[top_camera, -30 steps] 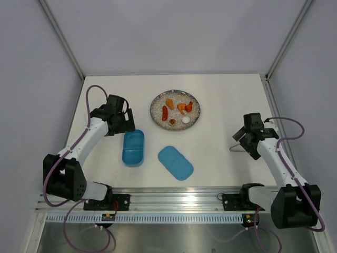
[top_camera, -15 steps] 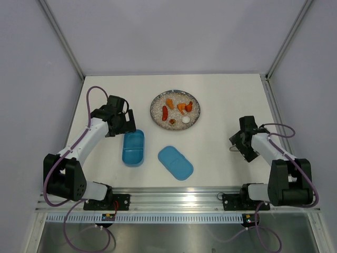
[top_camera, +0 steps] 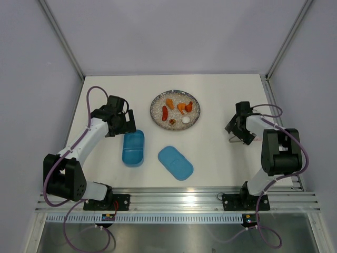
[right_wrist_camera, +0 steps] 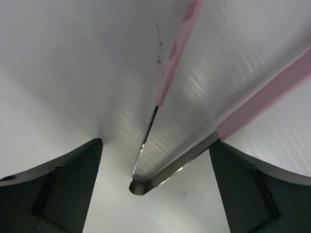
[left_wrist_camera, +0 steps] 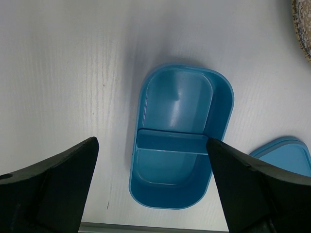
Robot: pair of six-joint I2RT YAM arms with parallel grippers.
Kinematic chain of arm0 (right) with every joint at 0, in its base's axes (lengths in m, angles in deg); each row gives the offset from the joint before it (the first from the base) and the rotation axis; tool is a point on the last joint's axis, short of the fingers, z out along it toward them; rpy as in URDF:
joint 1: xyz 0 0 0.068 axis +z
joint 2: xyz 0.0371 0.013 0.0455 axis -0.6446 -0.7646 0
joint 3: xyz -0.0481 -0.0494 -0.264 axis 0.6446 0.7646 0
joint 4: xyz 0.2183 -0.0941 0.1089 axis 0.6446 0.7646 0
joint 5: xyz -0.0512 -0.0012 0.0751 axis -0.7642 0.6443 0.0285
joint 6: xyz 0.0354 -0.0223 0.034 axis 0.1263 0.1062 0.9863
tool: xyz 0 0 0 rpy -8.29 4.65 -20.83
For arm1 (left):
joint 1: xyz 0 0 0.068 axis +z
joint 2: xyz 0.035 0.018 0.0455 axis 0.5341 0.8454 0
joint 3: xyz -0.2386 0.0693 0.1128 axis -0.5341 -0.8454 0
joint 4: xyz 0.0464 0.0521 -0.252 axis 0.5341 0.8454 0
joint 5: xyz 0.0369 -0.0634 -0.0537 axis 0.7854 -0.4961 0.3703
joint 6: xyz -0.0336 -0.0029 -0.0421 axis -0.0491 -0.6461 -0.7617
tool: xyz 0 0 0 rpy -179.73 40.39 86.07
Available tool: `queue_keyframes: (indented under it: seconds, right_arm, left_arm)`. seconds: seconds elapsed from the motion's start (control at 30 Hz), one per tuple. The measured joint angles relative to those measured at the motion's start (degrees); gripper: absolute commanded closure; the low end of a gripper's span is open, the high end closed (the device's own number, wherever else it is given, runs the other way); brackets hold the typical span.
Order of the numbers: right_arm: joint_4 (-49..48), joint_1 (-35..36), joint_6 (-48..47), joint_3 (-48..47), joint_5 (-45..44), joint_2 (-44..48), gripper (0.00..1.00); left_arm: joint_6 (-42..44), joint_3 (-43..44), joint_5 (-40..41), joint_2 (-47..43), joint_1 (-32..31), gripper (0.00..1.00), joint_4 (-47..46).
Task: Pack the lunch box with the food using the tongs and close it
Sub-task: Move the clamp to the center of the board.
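Observation:
The blue lunch box (top_camera: pixel 133 148) lies open, both compartments empty, with its lid (top_camera: pixel 176 162) beside it to the right. My left gripper (top_camera: pixel 126 125) hovers open over the box's far end; in the left wrist view the box (left_wrist_camera: pixel 182 136) sits between the spread fingers of that gripper (left_wrist_camera: pixel 151 140). The food lies on the speckled plate (top_camera: pixel 156 117): orange chunks (top_camera: pixel 181 107), a red sausage (top_camera: pixel 165 112), a white ball (top_camera: pixel 186 120). The pink tongs (right_wrist_camera: pixel 177 53) lie flat on the table, their metal bend between the fingers of my open right gripper (right_wrist_camera: pixel 155 142), untouched. From above, the right gripper (top_camera: pixel 238 132) hides most of the tongs.
The lid's corner (left_wrist_camera: pixel 286 155) shows at the right edge of the left wrist view. The enclosure's right wall post (top_camera: pixel 268 79) and the table's right edge stand close behind the right arm. A metal rail (top_camera: pixel 179 197) runs along the near edge.
The right arm has folded in and its gripper has shifted away from the near edge, ending over the tongs. The left arm and the box have not moved.

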Motion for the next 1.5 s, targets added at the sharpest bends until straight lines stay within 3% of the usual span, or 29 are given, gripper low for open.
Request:
queue_keyframes:
  seconds: [0.37,0.7,0.9,1.13,1.5]
  right_arm:
    - [-0.3,1.6,-13.9,-7.8,2.3,-6.4,0.03]
    - [-0.6,10.0,-18.2,-8.1,1.9,-6.7,0.03]
    - [0.6,10.9,-18.5,-7.4,1.4,-2.9,0.01]
    - [1.3,4.1,-16.8,-11.3,0.9,-1.0,0.01]
    - [2.1,-5.3,-13.7,-22.1,2.4,-16.0,0.05]
  left_arm:
    - [0.0,0.0,-0.3,0.0,0.0,0.01,0.0]
    - [0.0,0.0,-0.6,0.3,-0.4,0.01,0.0]
    - [0.0,0.0,-0.6,0.5,-0.4,0.01,0.0]
    - [0.0,0.0,-0.6,0.5,-0.5,0.01,0.0]
    - [0.0,0.0,-0.6,0.5,-0.5,0.01,0.3]
